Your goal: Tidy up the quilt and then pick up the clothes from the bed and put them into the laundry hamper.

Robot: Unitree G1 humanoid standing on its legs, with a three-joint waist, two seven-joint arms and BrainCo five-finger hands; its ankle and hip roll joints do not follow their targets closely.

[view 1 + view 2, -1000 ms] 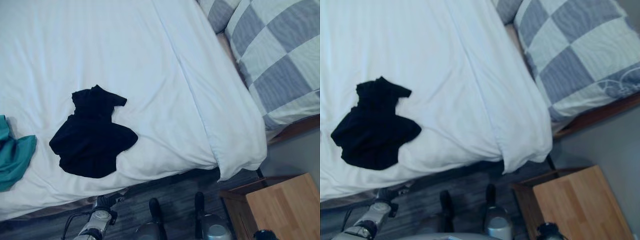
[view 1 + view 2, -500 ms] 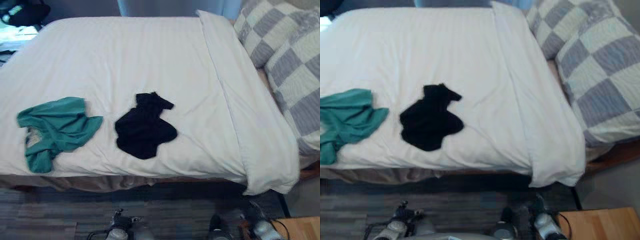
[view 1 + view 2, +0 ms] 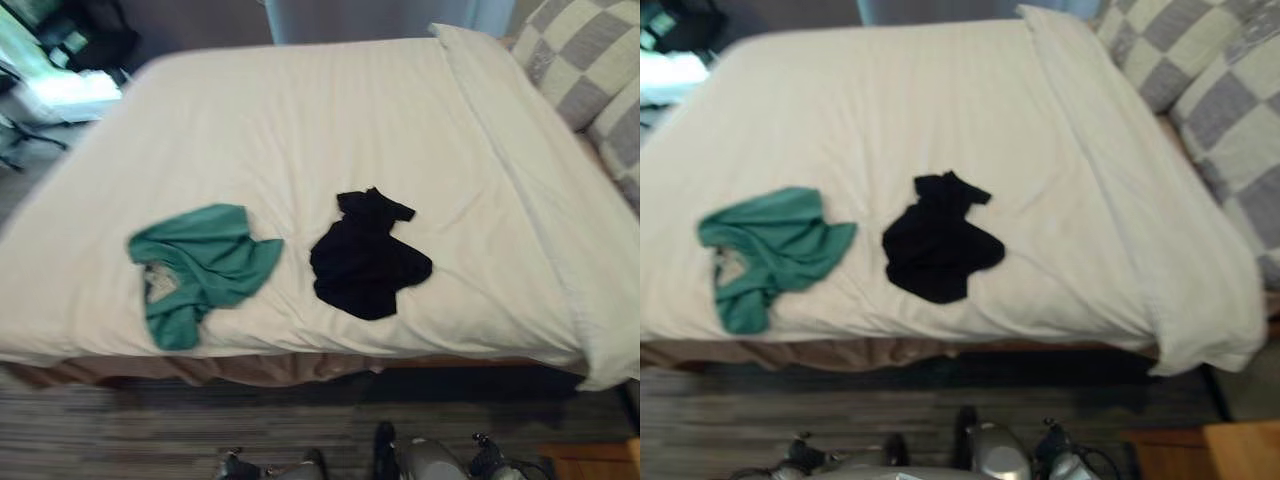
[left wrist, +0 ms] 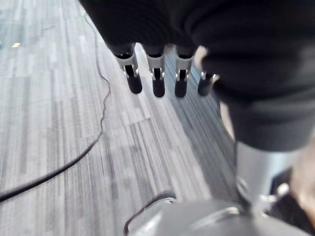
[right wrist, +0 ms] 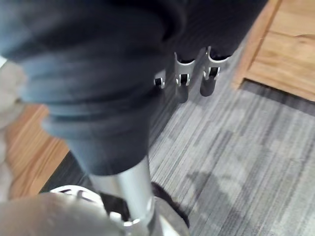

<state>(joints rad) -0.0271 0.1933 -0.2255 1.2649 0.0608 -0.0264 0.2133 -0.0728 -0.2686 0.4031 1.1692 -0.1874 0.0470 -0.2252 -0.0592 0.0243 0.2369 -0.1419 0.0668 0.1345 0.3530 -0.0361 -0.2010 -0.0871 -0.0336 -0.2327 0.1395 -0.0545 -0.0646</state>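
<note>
Nearest: both hands hang low over the grey plank floor (image 4: 59,128), short of the bed. Left hand (image 4: 155,73): fingers straight and relaxed, pointing down, holding nothing. Right hand (image 5: 194,73): same, fingers loose and empty; a wooden cabinet (image 5: 290,44) lies just past its fingertips.

Next out, near edge of the bed: white quilt (image 3: 300,120) spread flat, its front hem hanging over the brown bed base (image 3: 890,353). Two garments lie on the quilt close to that edge. Green garment (image 3: 195,268) on the left side, crumpled, one part trailing toward the edge. Black garment (image 3: 367,260) to its right, bunched, near but not touching the green one.

Farther: quilt's right border is a folded band running up to the checked grey-and-white pillows (image 3: 1210,90) at the far right. Dark clutter (image 3: 90,30) past the far left corner; cannot make out what it is.

Versus 0.5 s ago: whole picture has shifted, garments sit further right in frame, so the camera turned left. Clothes lie as before, same shapes and spacing. Hamper not seen.
</note>
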